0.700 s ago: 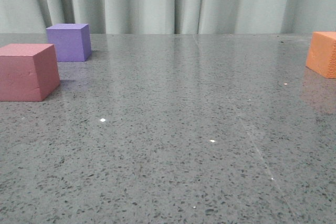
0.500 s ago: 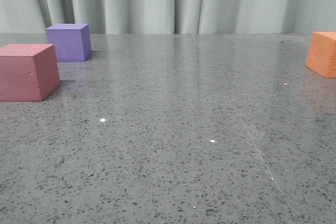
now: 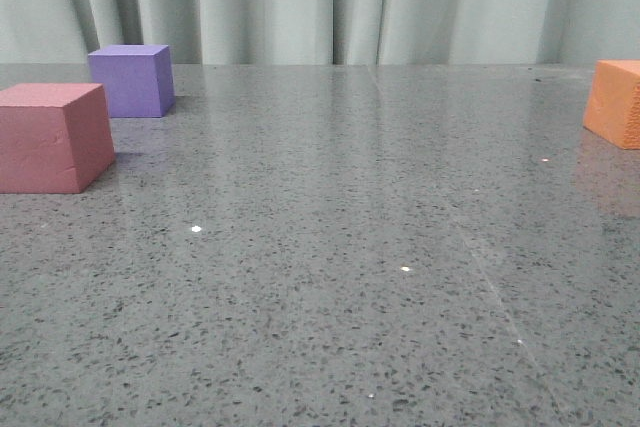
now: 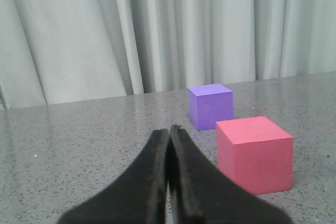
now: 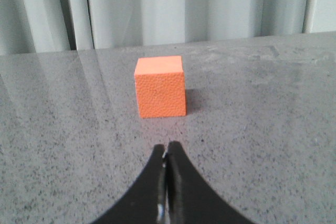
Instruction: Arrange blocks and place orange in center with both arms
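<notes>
- Table of grey speckled stone carries three foam cubes; a pale pleated curtain hangs behind it.
- Pink-red cube sits at about 9 o'clock in the front view, and the purple cube stands behind it toward 10 o'clock, near but apart from it.
- Orange cube lies at about 3 o'clock, cut by the edge of the front view, well apart from the other two. It has not reached the centre of the table.
- Compared with the earlier front pictures, all three cubes stay at the same places; I see no change on the table.
- Left gripper has its dark fingers pressed together with nothing between them. The pink-red cube and purple cube are ahead of it, not touched.
- Right gripper is also closed on nothing, and the orange cube stands just ahead of its tips with a gap between.
</notes>
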Controlling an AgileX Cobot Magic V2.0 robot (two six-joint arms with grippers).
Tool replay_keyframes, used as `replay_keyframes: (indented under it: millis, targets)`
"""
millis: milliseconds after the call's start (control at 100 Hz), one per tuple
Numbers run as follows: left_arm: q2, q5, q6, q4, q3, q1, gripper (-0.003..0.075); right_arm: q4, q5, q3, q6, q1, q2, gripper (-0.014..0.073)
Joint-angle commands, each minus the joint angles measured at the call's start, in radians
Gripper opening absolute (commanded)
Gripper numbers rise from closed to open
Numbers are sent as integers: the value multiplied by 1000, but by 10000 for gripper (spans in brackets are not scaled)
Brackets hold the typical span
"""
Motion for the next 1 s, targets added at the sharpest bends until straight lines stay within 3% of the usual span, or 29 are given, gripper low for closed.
replay_keyframes:
  millis: [0,130,290,470,560,760,990]
  targets:
    - [-32,-79,-3,-2,53,2,-19,-1,-157,-16,-7,-6,-24,-67]
    - [-32,-79,-3,-2,53,2,-19,0,-141,-93,13,-6,-18,-67]
    - [-32,-79,-3,-2,53,2,-19,0,131,-336,16,-6,94,-67]
    - [-32,-79,-3,-2,53,2,-19,0,446,-626,16,-6,386,-67]
    - [-32,-79,-3,-2,53,2,-19,0,536,-757,16,-6,535,-67]
    - [-32,-79,-3,-2,53,2,-19,0,541,-929,16,-6,769,-67]
    - [-32,-79,-3,-2,53,2,-19,0,498,-945,16,-6,925,-67]
